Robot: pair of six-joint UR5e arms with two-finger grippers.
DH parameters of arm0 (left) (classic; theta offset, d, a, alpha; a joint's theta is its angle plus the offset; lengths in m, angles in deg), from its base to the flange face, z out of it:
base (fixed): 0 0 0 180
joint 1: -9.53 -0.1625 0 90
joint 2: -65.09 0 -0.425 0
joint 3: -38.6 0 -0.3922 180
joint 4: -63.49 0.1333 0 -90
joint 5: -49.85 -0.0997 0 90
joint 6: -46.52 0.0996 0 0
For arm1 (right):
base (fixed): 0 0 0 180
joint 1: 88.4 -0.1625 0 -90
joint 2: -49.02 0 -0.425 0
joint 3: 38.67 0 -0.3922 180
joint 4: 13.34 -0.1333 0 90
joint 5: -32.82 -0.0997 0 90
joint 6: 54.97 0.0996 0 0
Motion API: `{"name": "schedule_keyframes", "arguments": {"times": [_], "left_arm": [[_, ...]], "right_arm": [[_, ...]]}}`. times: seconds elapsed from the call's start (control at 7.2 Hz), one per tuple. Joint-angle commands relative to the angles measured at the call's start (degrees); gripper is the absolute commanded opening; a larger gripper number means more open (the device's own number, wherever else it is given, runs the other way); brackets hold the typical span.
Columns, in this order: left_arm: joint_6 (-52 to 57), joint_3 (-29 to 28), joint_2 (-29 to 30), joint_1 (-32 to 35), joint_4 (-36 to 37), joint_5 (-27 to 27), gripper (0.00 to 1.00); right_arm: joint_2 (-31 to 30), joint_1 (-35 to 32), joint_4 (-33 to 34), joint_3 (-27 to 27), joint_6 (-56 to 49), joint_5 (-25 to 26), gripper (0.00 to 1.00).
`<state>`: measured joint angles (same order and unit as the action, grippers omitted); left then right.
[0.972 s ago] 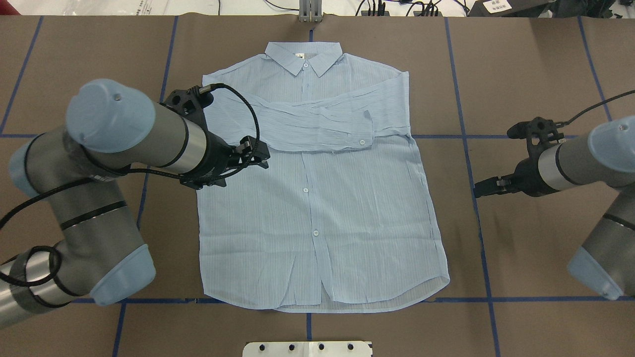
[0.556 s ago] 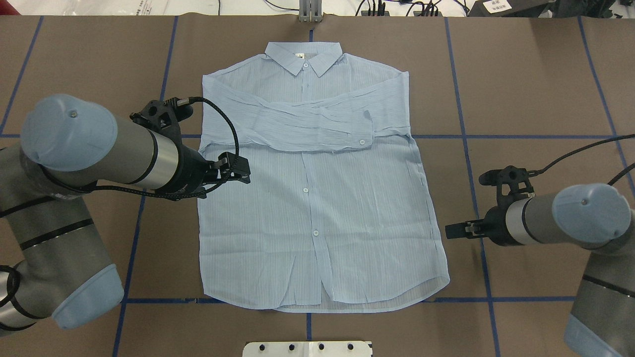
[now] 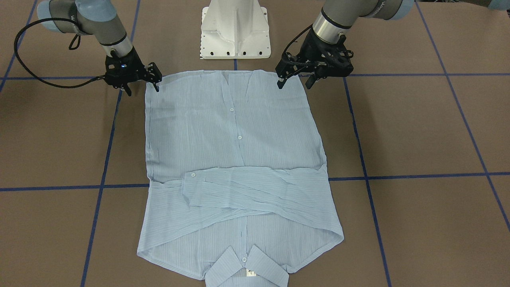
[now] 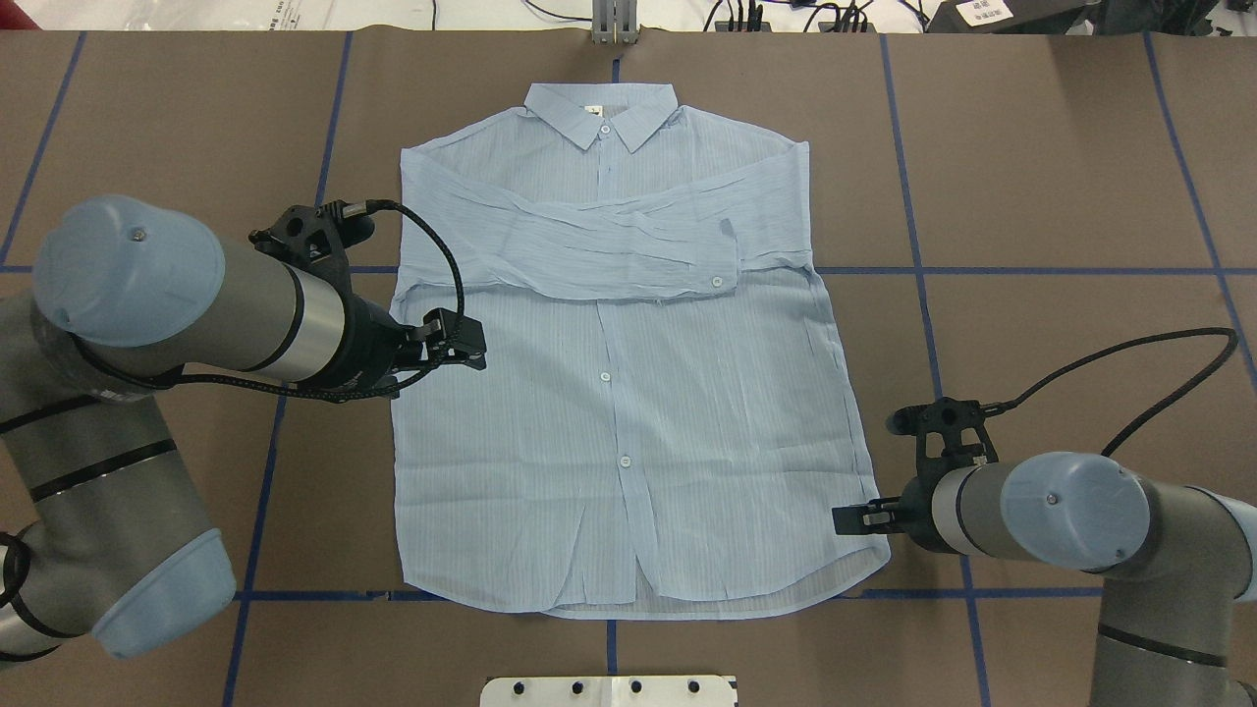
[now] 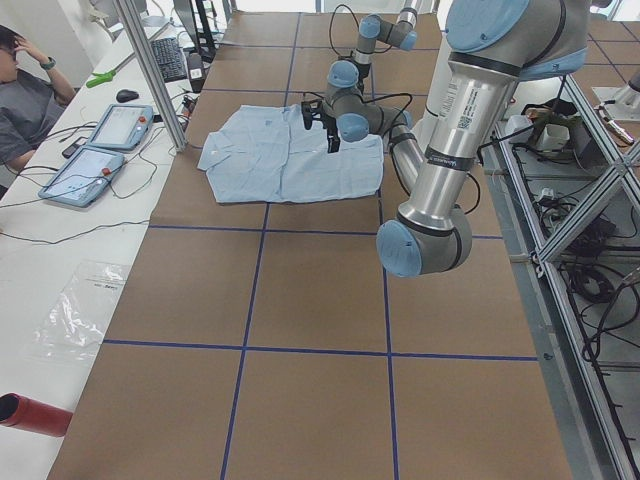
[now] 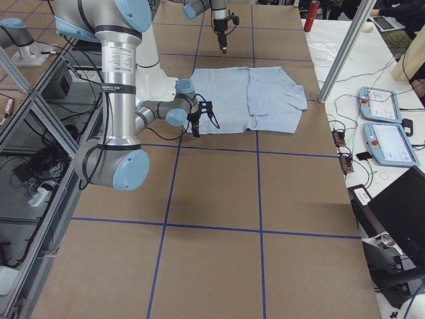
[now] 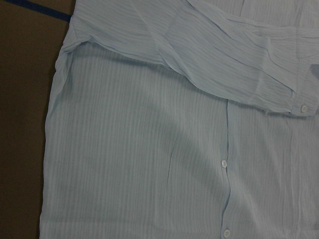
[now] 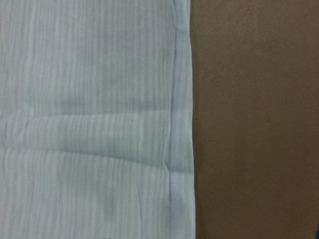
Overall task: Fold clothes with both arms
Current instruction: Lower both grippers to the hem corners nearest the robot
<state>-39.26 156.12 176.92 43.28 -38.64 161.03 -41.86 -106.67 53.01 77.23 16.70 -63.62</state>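
Seen from overhead, the left arm [image 4: 196, 304] comes in from 9 o'clock with its forearm near level and its wrist aimed toward 3 o'clock. The left gripper [image 4: 469, 346] has its fingers spread apart. The right arm [image 4: 1070, 511] reaches in from 4 o'clock, pointing toward 9 o'clock. The right gripper [image 4: 850, 518] also has its fingers parted, as the front-facing view shows.

You lose the collar [image 3: 223, 271] tip of the shirt [image 3: 239, 131] at the front cam's bottom edge, the left arm [image 4: 245, 314] hides pt of its side edge overhead, & the neck label [image 3: 251, 273] is too small to read.
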Motion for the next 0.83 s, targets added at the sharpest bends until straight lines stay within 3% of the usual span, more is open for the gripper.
{"name": "schedule_keyframes", "arguments": {"times": [0.0,0.28,0.69], "left_arm": [[0.0,-0.2,-0.1,0.0,0.0,0.0,0.98],[0.0,-0.2,-0.1,0.0,0.0,0.0,0.98],[0.1,-0.3,-0.1,0.0,-0.1,0.0,0.98]], "right_arm": [[1.1,0.7,2.1,0.0,0.0,-0.7,0.85],[1.1,0.8,3.1,-0.1,0.0,-0.9,0.69],[1.1,0.9,3.9,0.0,0.0,-2.3,0.6]]}}
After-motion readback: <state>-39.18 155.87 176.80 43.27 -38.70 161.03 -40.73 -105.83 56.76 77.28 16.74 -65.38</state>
